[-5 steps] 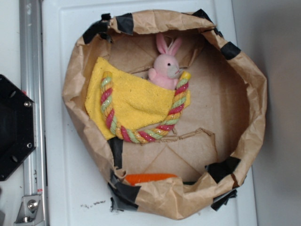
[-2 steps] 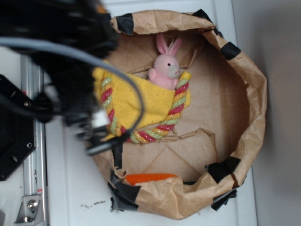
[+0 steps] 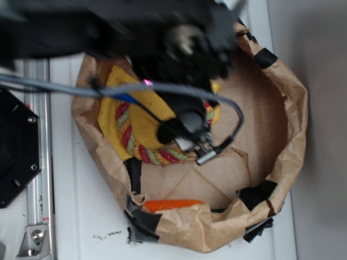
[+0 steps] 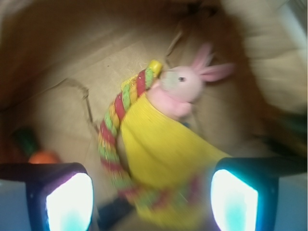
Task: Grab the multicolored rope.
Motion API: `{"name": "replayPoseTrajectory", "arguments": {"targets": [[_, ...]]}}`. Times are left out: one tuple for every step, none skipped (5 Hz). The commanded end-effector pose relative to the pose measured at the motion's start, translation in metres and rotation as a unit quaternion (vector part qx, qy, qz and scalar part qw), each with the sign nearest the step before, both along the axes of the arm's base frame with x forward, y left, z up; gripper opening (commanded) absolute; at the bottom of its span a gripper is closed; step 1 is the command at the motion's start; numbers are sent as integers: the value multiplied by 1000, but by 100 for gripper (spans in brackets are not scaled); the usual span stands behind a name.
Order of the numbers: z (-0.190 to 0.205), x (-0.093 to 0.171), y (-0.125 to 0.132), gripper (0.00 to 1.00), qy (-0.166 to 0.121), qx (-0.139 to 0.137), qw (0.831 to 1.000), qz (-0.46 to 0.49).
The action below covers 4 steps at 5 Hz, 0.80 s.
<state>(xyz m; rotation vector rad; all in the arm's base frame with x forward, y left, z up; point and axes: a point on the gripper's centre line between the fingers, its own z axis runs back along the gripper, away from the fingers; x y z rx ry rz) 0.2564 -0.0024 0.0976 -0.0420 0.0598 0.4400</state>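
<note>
The multicolored rope (image 3: 130,142) lies in a U on a yellow cloth (image 3: 142,116) inside the brown paper bag (image 3: 295,114); its left arm and bottom curve show, and the rest is under my arm. In the wrist view the rope (image 4: 109,132) runs from its yellow tip beside the pink bunny (image 4: 185,84) down and round the cloth (image 4: 163,149). My gripper (image 4: 151,202) is open and empty, its fingers (image 4: 70,202) wide apart above the rope's lower bend. In the exterior view the gripper (image 3: 176,127) is a dark blur over the cloth.
An orange carrot toy (image 3: 173,205) lies at the bag's near wall and also shows in the wrist view (image 4: 43,157). Black tape patches the bag rim (image 3: 259,194). A black base (image 3: 16,146) and a metal rail (image 3: 39,206) stand to the left.
My arm has swung from the bag's left rim to over its middle. It now covers the bunny and the rope's right arm. The rope and cloth have not moved.
</note>
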Motion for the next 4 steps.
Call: {"name": "replayPoseTrajectory", "arguments": {"targets": [[-61,0,-52,100,6,-38,994,-104],[-82,-18,-70,100,23,-43,990,-132],[-101,-34,-76,0,31,-89,984,-150],[-93,-31,-76,0,5,-107,979,-173]]}}
